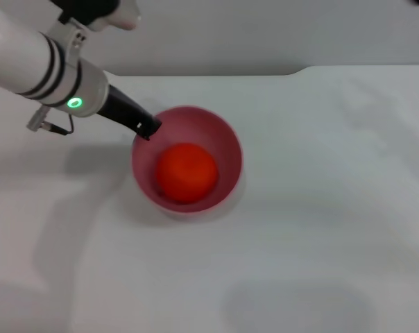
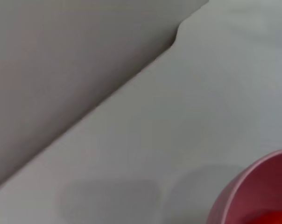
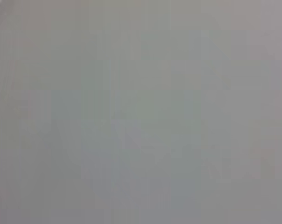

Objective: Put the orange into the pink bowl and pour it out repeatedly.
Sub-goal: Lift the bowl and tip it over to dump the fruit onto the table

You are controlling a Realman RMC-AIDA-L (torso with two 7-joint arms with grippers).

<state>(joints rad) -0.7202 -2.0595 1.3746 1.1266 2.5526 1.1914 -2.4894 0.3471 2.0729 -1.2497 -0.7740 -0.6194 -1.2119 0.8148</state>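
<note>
The orange [image 1: 186, 172] sits inside the pink bowl [image 1: 223, 139] above the bench [image 1: 320, 208]. The left tool [image 1: 148, 129] meets the bowl's far-left rim — apparently pinching it, though its grip cannot be told — ready for 1 tip.

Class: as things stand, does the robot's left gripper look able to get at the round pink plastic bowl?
Probably yes: the left gripper is already at the rim of the round pink plastic bowl, with nothing between them; the red-orange fruit lies inside.
</note>
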